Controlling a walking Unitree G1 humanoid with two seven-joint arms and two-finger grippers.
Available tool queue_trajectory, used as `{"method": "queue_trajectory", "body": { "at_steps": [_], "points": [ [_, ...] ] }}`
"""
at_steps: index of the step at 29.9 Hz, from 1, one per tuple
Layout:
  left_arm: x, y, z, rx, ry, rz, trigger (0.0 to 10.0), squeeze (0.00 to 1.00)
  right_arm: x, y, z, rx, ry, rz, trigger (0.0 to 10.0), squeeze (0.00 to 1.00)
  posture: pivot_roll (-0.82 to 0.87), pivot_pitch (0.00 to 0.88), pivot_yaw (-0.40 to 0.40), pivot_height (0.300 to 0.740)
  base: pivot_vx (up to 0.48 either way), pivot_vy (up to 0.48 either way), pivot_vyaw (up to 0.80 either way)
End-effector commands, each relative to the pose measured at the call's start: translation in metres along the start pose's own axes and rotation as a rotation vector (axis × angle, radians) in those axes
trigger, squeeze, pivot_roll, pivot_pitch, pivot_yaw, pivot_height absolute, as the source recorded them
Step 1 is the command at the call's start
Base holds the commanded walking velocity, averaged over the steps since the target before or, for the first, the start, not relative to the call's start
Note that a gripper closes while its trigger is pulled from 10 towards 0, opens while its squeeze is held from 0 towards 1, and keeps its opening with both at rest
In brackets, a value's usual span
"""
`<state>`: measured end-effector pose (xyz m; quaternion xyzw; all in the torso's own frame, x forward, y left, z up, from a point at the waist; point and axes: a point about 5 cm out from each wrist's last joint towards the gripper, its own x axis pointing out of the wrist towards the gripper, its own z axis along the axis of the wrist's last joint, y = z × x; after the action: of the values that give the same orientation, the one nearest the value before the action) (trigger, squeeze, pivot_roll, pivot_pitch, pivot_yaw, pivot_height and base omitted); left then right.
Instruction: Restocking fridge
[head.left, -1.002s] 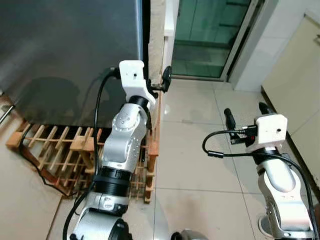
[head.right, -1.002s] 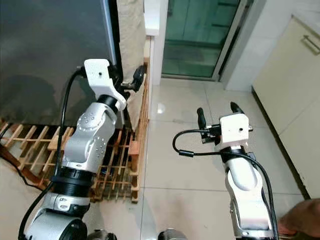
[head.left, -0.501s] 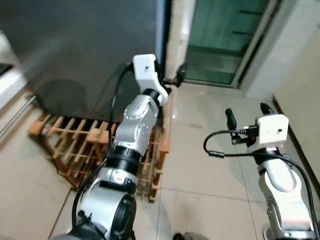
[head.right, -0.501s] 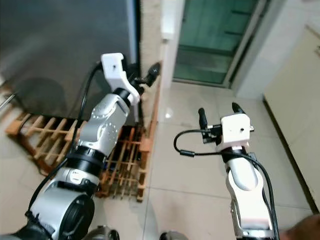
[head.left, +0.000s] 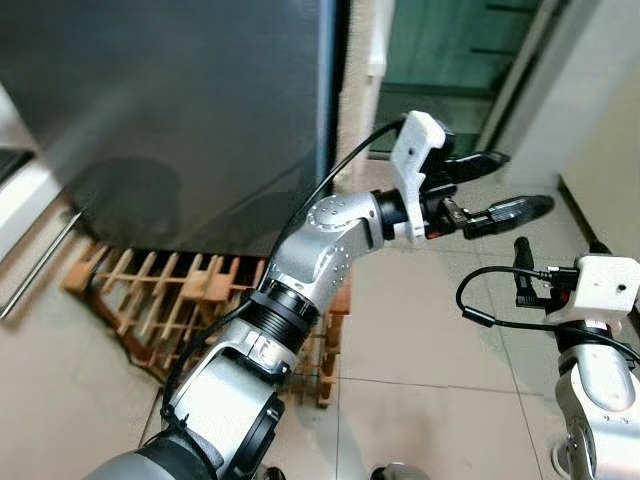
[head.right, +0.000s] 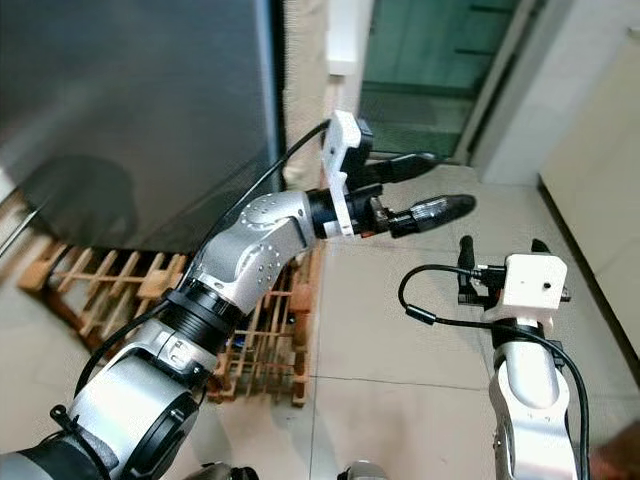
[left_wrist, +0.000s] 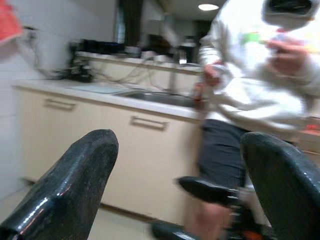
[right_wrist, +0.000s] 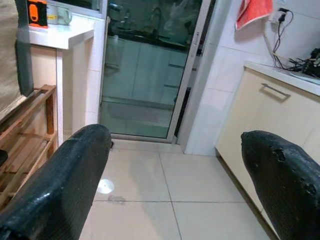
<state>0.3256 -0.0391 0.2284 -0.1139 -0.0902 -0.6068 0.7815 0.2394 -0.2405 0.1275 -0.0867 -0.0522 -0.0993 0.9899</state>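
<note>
We see the tall dark grey fridge door (head.left: 170, 110) only in part: its top and left side run off the edge, and nothing shows what lies behind it. The low wooden slatted rack (head.left: 150, 295) is partly hidden by the silver left arm (head.left: 310, 250). In the left wrist view, a blurred person in a white top and dark shorts (left_wrist: 250, 95) stands by the cream cabinets (left_wrist: 100, 135), cut off above; what the hands hold we cannot tell. The right arm (head.right: 525, 385) runs off the bottom edge.
</note>
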Motion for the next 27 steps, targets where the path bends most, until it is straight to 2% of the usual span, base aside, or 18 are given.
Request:
{"method": "queue_trajectory", "body": {
  "at_steps": [1,2,3,4,6,7,8,9,11,12,13,15,23,25,26,27],
  "points": [
    [0.054,-0.052,0.013,-0.13,-0.199,-0.083,10.0,0.0,0.003,0.01,0.006,0.01,-0.025,0.027,10.0,0.0,-0.33,0.051,0.038,0.727,0.0,0.0,0.0],
    [0.054,-0.052,0.013,-0.13,-0.199,-0.083,10.0,0.0,0.003,0.01,0.006,0.01,-0.025,0.027,10.0,0.0,-0.33,0.051,0.038,0.727,0.0,0.0,0.0],
    [0.016,-0.023,0.02,-0.111,-0.233,0.061,10.0,0.0,0.004,0.016,0.013,0.003,-0.057,0.055,10.0,0.0,-0.3,0.059,0.034,0.727,0.0,0.0,0.0],
    [-0.015,-0.005,0.025,-0.104,-0.257,0.17,10.0,0.0,0.005,0.017,0.016,0.008,-0.067,0.063,10.0,0.0,-0.27,0.066,0.027,0.727,0.0,0.0,0.0],
    [-0.061,0.012,0.028,-0.074,-0.267,0.337,10.0,0.0,0.006,0.018,0.017,0.017,-0.07,0.07,10.0,0.0,-0.24,0.07,0.017,0.727,0.0,0.0,0.0],
    [-0.082,0.017,0.025,-0.047,-0.255,0.426,10.0,0.0,0.008,0.019,0.016,0.021,-0.065,0.078,10.0,0.0,-0.24,0.071,0.012,0.727,0.0,0.0,0.0],
    [-0.082,0.017,0.025,-0.047,-0.255,0.426,10.0,0.0,0.008,0.019,0.016,0.021,-0.065,0.078,10.0,0.0,-0.24,0.071,0.012,0.727,0.0,0.0,0.0],
    [-0.105,0.021,0.018,-0.013,-0.227,0.542,10.0,0.0,0.009,0.021,0.014,0.027,-0.055,0.091,10.0,0.0,-0.2,0.074,-0.007,0.727,0.0,0.0,0.0],
    [-0.109,0.022,0.015,-0.007,-0.217,0.576,10.0,0.0,0.01,0.022,0.013,0.029,-0.051,0.096,10.0,0.0,-0.2,0.074,-0.007,0.727,0.0,0.0,0.0],
    [-0.117,0.027,0.0,0.064,-0.133,0.721,10.0,0.0,0.015,0.027,0.011,0.037,-0.043,0.12,10.0,0.0,-0.17,0.071,-0.028,0.727,0.0,0.0,0.0],
    [-0.117,0.027,0.0,0.064,-0.133,0.721,10.0,0.0,0.015,0.027,0.011,0.037,-0.043,0.12,10.0,0.0,-0.17,0.071,-0.028,0.727,0.0,0.0,0.0],
    [-0.114,0.029,-0.006,0.11,-0.078,0.801,10.0,0.0,0.02,0.032,0.013,0.036,-0.05,0.141,10.0,0.0,-0.16,0.066,-0.035,0.727,0.0,0.0,0.0],
    [-0.107,0.029,-0.002,0.09,-0.092,0.813,10.0,0.0,0.026,0.035,0.015,0.039,-0.056,0.145,10.0,0.0,-0.16,0.059,-0.039,0.727,0.0,0.0,0.0],
    [-0.095,0.029,-0.002,0.094,-0.091,0.815,10.0,0.0,0.025,0.035,0.015,0.04,-0.06,0.146,10.0,0.0,-0.17,0.057,-0.037,0.727,0.0,0.0,0.0],
    [-0.095,0.029,-0.002,0.094,-0.091,0.815,10.0,0.0,0.025,0.035,0.015,0.04,-0.06,0.146,10.0,0.0,-0.17,0.057,-0.037,0.727,0.0,0.0,0.0],
    [-0.083,0.031,-0.002,0.11,-0.087,0.798,10.0,0.0,0.024,0.035,0.014,0.039,-0.06,0.144,10.0,0.0,-0.17,0.054,-0.037,0.727,0.0,0.0,0.0]
  ]
}}
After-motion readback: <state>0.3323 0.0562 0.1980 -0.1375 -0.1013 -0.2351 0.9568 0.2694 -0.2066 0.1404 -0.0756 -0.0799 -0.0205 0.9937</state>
